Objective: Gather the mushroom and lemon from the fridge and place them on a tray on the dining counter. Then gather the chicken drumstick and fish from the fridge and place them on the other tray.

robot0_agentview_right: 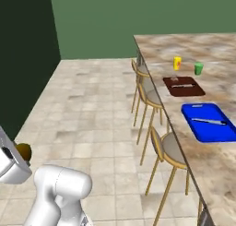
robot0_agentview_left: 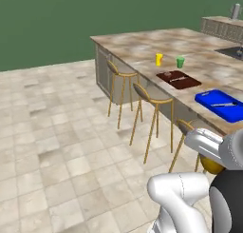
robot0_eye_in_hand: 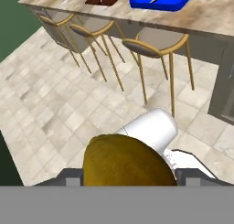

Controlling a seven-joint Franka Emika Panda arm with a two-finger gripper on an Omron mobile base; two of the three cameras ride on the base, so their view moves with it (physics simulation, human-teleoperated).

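A yellow-brown lemon (robot0_eye_in_hand: 128,161) sits between my gripper's (robot0_eye_in_hand: 129,176) two dark fingertips, which are shut on it, low by the robot's body. The same lemon (robot0_agentview_left: 212,166) shows under the hand from the left and as a lemon (robot0_agentview_right: 23,151) at the left edge from the right. On the dining counter (robot0_agentview_left: 142,49) lie a brown tray (robot0_agentview_left: 182,81) and a blue tray (robot0_agentview_left: 219,108), both well ahead of the gripper. A small brownish lump, seemingly the mushroom (robot0_agentview_right: 174,78), rests on the brown tray (robot0_agentview_right: 186,89). The fridge, chicken drumstick and fish are out of view.
Three gold-legged stools (robot0_agentview_left: 151,98) line the counter's near side, between me and the trays. A yellow cup (robot0_agentview_left: 159,59) and a green cup (robot0_agentview_left: 180,62) stand behind the brown tray. A sink (robot0_agentview_left: 232,51) is at the far right. Tiled floor spreads to the left.
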